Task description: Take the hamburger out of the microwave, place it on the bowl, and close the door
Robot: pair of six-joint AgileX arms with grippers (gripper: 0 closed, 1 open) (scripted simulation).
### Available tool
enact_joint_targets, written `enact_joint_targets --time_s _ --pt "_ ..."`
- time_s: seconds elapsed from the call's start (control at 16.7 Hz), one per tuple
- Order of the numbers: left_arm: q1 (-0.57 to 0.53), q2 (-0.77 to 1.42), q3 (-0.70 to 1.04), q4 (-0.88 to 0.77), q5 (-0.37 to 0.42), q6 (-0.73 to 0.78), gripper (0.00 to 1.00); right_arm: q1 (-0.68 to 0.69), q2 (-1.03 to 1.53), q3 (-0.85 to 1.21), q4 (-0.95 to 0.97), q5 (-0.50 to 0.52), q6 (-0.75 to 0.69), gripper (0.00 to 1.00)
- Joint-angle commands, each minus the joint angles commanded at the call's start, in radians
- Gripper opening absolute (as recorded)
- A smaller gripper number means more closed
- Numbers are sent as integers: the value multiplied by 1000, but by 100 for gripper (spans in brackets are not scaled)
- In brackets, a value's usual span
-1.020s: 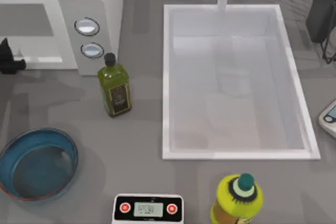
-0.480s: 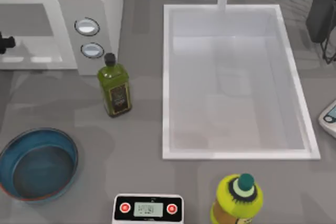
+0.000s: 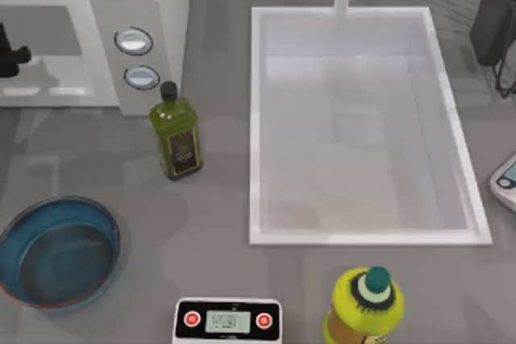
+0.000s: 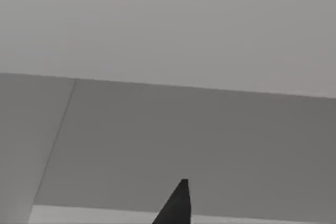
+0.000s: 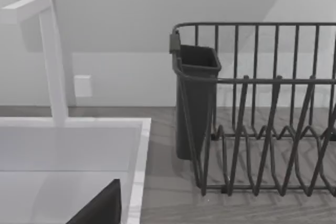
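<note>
Three views, top first: bowl (image 3: 59,251) at lower left is empty; left gripper (image 3: 10,52) at the left edge reaches into the microwave (image 3: 137,18); hamburger unseen, so nothing looks done.
Left wrist: fingertip (image 4: 176,205) against cavity wall; finger state unclear.
Right wrist: fingertip (image 5: 102,208) at bottom, near sink (image 5: 68,150) and dish rack (image 5: 262,108); parked, finger state unclear.

Grey countertop (image 3: 218,215) under even, soft light. White sink basin (image 3: 363,126) set into it, white faucet (image 5: 50,51) at its far edge. Pale wall (image 5: 131,3) behind; dark wire dish rack (image 5: 262,119) beside the sink.
</note>
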State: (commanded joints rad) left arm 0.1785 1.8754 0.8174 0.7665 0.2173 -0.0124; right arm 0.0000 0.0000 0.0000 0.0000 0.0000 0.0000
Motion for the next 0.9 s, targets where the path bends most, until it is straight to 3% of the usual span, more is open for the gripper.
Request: enact_joint_targets --time_s 0.36,0.9 --pt "-136 -26 152 -400 -138 -451 0 0 0 0 0 0 0 100" --pt "-447 8 429 -1338 -492 -1465 0 0 0 0 0 0 0 100"
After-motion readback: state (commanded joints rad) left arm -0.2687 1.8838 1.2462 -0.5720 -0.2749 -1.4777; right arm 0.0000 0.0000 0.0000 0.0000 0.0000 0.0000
